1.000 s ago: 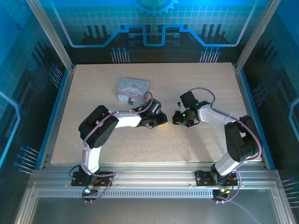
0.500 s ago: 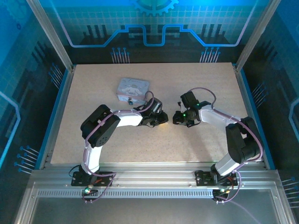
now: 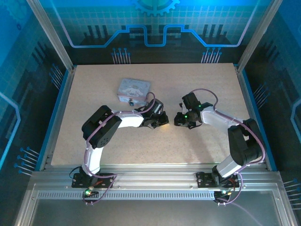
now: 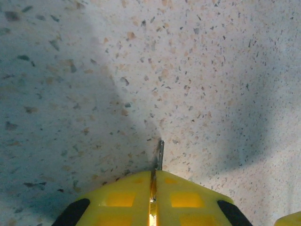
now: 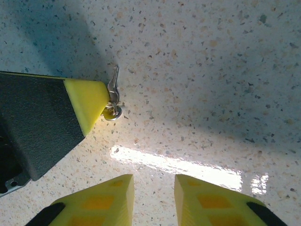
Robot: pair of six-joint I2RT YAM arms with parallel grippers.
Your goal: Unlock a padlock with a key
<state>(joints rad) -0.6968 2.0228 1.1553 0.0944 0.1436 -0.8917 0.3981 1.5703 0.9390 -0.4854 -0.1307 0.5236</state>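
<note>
The key (image 4: 160,153) is a thin grey sliver sticking out, tip down on the table, from between the yellow fingertips of my left gripper (image 4: 155,173), which is shut on it. From the right wrist view, the key (image 5: 113,87) and its small ring (image 5: 113,112) poke out beside the left gripper's yellow fingertip (image 5: 87,102). My right gripper (image 5: 154,195) hangs open just above the table, a short way from the key, nothing between its fingers. From above, the left gripper (image 3: 164,120) and right gripper (image 3: 178,120) nearly meet mid-table. A tiny bluish object, likely the padlock (image 3: 132,101), lies by the tin.
A pale grey-lilac tin box (image 3: 133,88) sits behind the left arm, toward the back left. The speckled table (image 3: 197,80) has blue rails along its sides and a metal frame at the near edge.
The left gripper's jaws have closed the last bit onto the key. Both arms have hardly moved.
</note>
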